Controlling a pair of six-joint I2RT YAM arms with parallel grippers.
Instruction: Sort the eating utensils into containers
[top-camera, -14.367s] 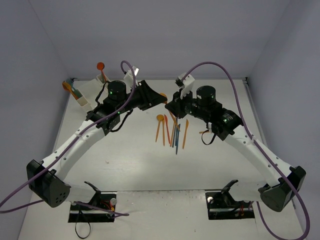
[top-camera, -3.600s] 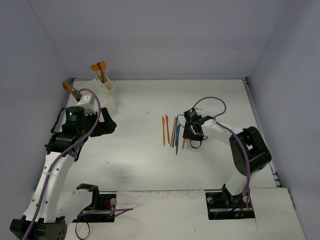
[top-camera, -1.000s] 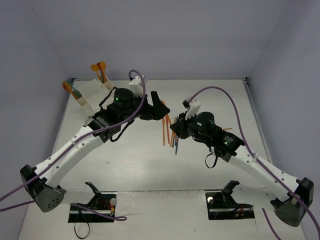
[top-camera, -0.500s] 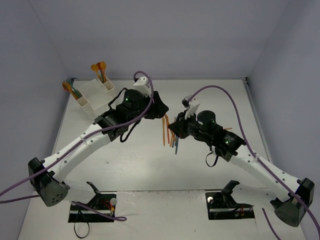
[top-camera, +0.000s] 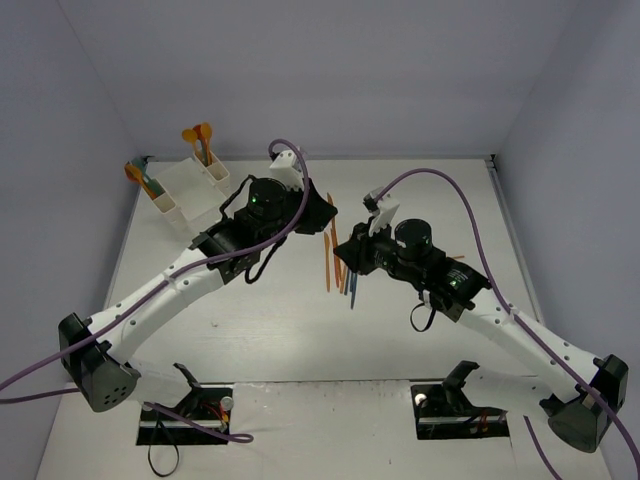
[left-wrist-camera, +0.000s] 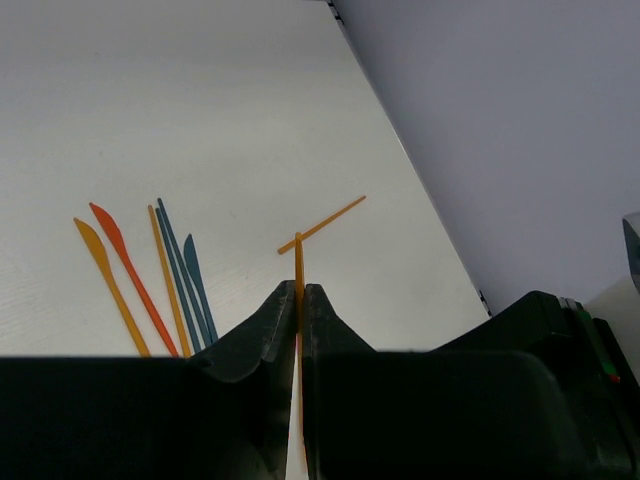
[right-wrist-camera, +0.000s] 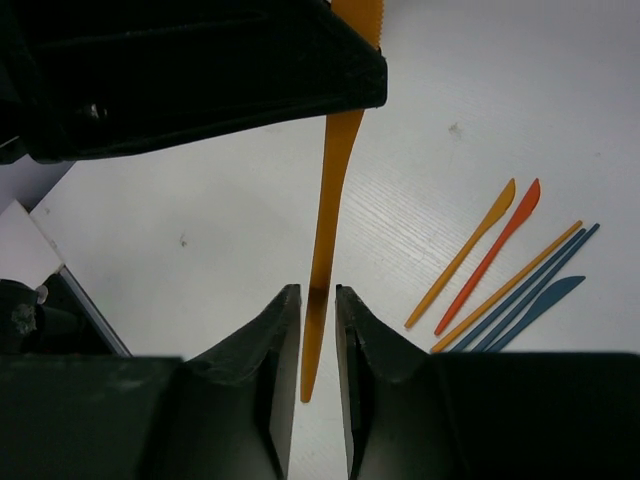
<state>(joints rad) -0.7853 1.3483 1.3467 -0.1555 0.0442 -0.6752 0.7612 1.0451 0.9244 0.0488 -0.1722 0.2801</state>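
The left tool (left-wrist-camera: 301, 292) is clenched on an orange knife (right-wrist-camera: 330, 180), holding it above the tabletop (right-wrist-camera: 200, 230). The right tool (right-wrist-camera: 318, 293) is slightly released, one finger on either side of the knife's lower part. Other utensils (right-wrist-camera: 489, 255) lie on the tabletop, well apart from the white containers (top-camera: 185, 180) in the far left corner

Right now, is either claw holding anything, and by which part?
The left claw is shut on an orange knife near its serrated end; the right claw stands slightly open around the handle.
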